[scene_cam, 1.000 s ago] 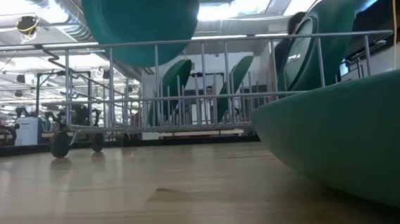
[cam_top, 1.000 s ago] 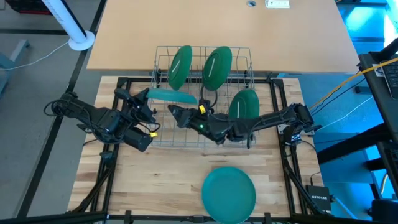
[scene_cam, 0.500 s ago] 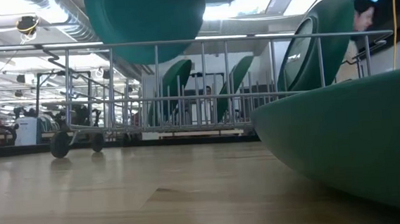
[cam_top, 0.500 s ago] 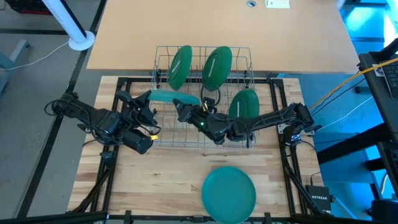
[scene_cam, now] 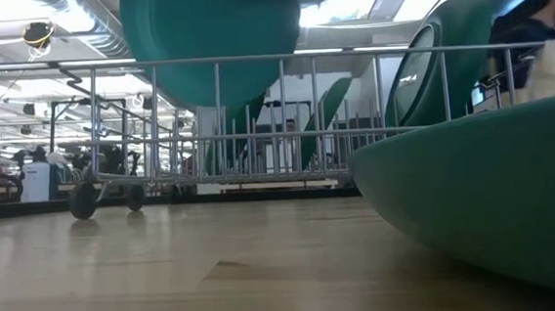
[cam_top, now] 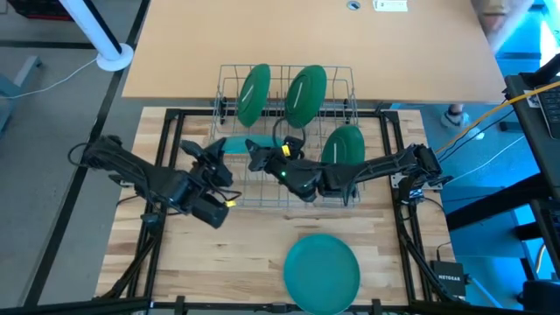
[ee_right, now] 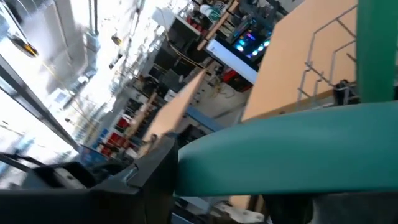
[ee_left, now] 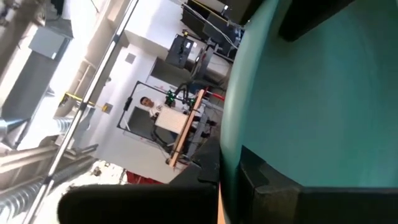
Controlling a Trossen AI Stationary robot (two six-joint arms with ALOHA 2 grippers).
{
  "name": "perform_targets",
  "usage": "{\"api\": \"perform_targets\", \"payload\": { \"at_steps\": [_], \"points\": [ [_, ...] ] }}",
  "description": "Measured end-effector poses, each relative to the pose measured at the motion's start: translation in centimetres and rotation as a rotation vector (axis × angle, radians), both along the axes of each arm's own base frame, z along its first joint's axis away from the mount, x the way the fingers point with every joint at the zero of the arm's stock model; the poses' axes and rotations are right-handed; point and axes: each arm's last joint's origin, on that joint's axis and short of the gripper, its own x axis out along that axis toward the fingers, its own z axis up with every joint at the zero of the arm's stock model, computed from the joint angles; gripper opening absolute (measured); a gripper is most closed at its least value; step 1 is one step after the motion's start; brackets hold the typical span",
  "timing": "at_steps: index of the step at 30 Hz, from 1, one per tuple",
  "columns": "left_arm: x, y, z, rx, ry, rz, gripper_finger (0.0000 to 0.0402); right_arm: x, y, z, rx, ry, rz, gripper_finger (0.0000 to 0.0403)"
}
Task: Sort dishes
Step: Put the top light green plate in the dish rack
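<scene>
Three dark green dishes stand on edge in the wire rack (cam_top: 229,197): two at the far side (cam_top: 254,92) (cam_top: 304,94) and one at the near right (cam_top: 343,147). Another dish (cam_top: 322,271) lies flat near the table's front edge. One more dish (cam_top: 234,144) (scene_cam: 210,33) hangs on edge over the rack's near left part, with my left gripper (cam_top: 219,150) shut on it. My right gripper (cam_top: 254,150) stands open at this dish's right end, with the rim (ee_right: 286,143) showing right past its fingers. My left gripper pinches the hanging dish at its rim (ee_left: 239,143), on the dish's left end, one finger (ee_left: 273,186) on each face. It comes level from the table's left. The dish stands on edge, lifted clear, its lowest part just below the rack's top rail. My right gripper: I cannot tell whether it touches the dish.
The rack's upright wires and top rail (scene_cam: 280,55) stand right under the hanging dish. The two arms meet over the rack's near side. A person (scene_cam: 543,29) moves beyond the table's far right. Bare wood lies between the rack and the flat dish.
My left gripper has gone toward the table's right and near edge and a little down, carrying the dish closer to my right gripper. In the low view the dish has shifted right and sunk. My right gripper has turned at the wrist toward the dish.
</scene>
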Motion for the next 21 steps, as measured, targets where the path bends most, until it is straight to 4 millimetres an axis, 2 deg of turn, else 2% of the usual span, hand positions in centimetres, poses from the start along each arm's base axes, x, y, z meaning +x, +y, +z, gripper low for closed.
{"api": "perform_targets", "payload": {
  "at_steps": [6, 14, 17, 21],
  "points": [
    [1.0, -0.6, -1.1, 0.017, 0.044, -0.003, 0.0000, 0.0, 0.1, -0.6, -0.008, 0.064, 0.037, 0.0209],
    [1.1, -0.7, -1.3, 0.018, 0.051, -0.005, 0.0000, 0.1, 0.1, -0.7, -0.018, 0.076, 0.048, 0.0207],
    [1.0, -0.9, -1.3, 0.013, 0.047, -0.014, 0.0000, 0.1, 0.1, -0.6, -0.031, 0.083, 0.056, 0.0187],
    [1.1, -1.3, -1.3, -0.005, 0.027, -0.027, 0.0000, 0.1, 0.2, -0.6, -0.029, 0.074, 0.063, 0.0136]
  ]
}}
